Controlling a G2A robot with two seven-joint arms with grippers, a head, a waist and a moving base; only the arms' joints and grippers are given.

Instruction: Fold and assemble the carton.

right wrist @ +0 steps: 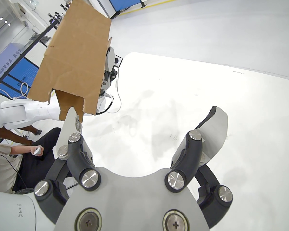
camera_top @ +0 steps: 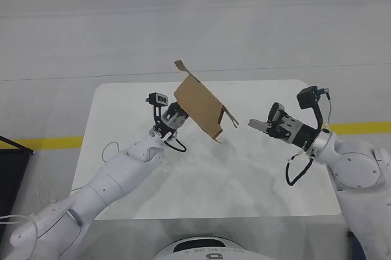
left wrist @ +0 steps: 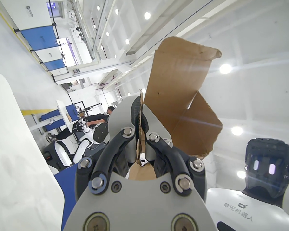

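left hand (camera_top: 176, 116) pinched on one edge of the carton (camera_top: 200, 106), holding it tilted up off the bench (camera_top: 247, 182); right hand (camera_top: 261, 117) spread wide, near its free flaps. light, thin, bendy card, likely creases; grip a flap edge

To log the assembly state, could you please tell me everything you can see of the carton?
The carton is plain brown corrugated cardboard, a sleeve opened out into a box shape, with notched flaps at its ends and creased, slightly ragged edges. It hangs tilted in the air above the white table. The left gripper has its jaws shut on one long edge, and that is the only contact visible. The open right gripper is close to an end flap but apart from it.
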